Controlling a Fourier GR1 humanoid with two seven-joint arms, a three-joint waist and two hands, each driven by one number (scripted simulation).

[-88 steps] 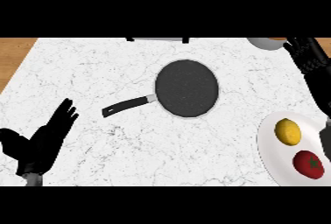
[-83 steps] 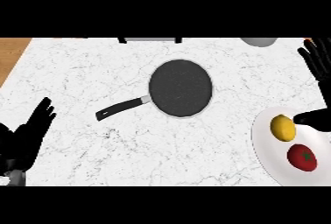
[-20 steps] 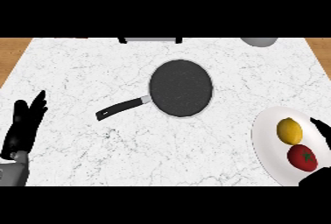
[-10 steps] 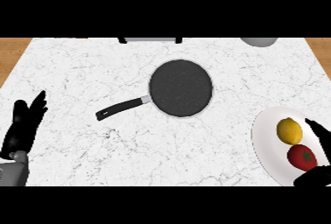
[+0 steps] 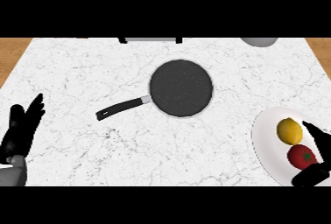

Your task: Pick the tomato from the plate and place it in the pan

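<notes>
A red tomato (image 5: 301, 156) lies on the white plate (image 5: 266, 140) at the right edge, just below a yellow lemon (image 5: 290, 130). My right hand (image 5: 318, 151) reaches around the tomato from the right. Its fingers extend along the tomato's right side and its thumb (image 5: 310, 176) sits under it; the hand still looks open. The dark round pan (image 5: 181, 87) lies in the middle of the marble counter, its black handle (image 5: 121, 108) pointing to the lower left. My left hand (image 5: 20, 129) rests open at the left edge.
A grey bowl (image 5: 259, 41) shows at the top right edge. A dark-framed object (image 5: 149, 40) sits at the counter's back edge. Wooden strips flank the counter at the far left and right.
My right hand came down from the upper right to the plate and has closed in around the tomato. The left hand shifted slightly at the left edge.
</notes>
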